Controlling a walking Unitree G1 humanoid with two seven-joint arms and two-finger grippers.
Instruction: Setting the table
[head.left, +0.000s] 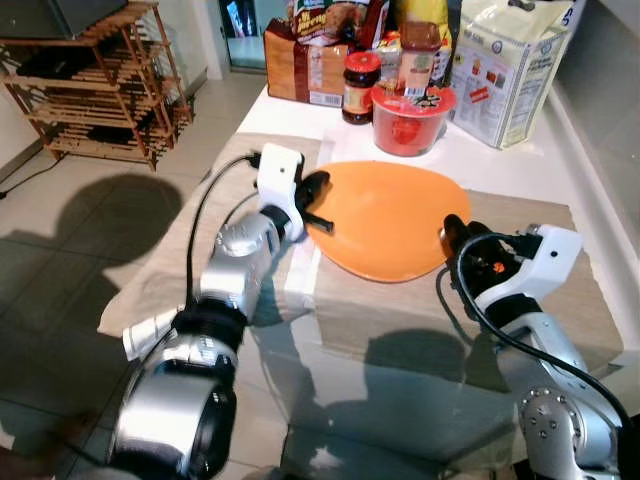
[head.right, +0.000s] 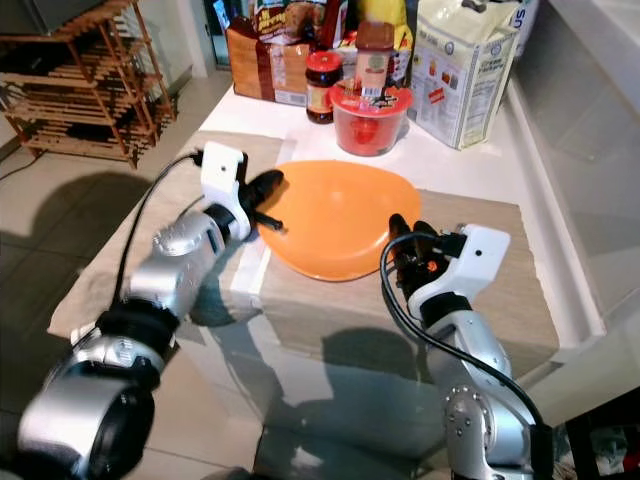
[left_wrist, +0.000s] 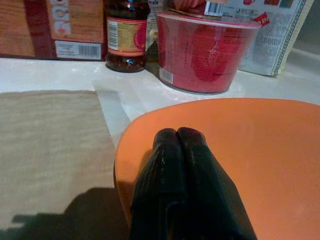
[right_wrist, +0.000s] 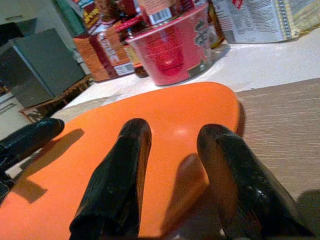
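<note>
Two silver jointed arms with white wrist housings, looping black cables, glossy black-fingered left pincer (head.left: 318, 203) and right pincer (head.left: 455, 238).

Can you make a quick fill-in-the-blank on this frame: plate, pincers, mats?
1. The orange plate lies between two ____ placemats.
2. The left pincer has its fingers ____ at the plate's rim.
3. The right pincer has its fingers ____ at the plate's other edge.
4. Behind the plate stands a ____ tub beside a jar.

Missing words: beige; shut; open; red
</note>
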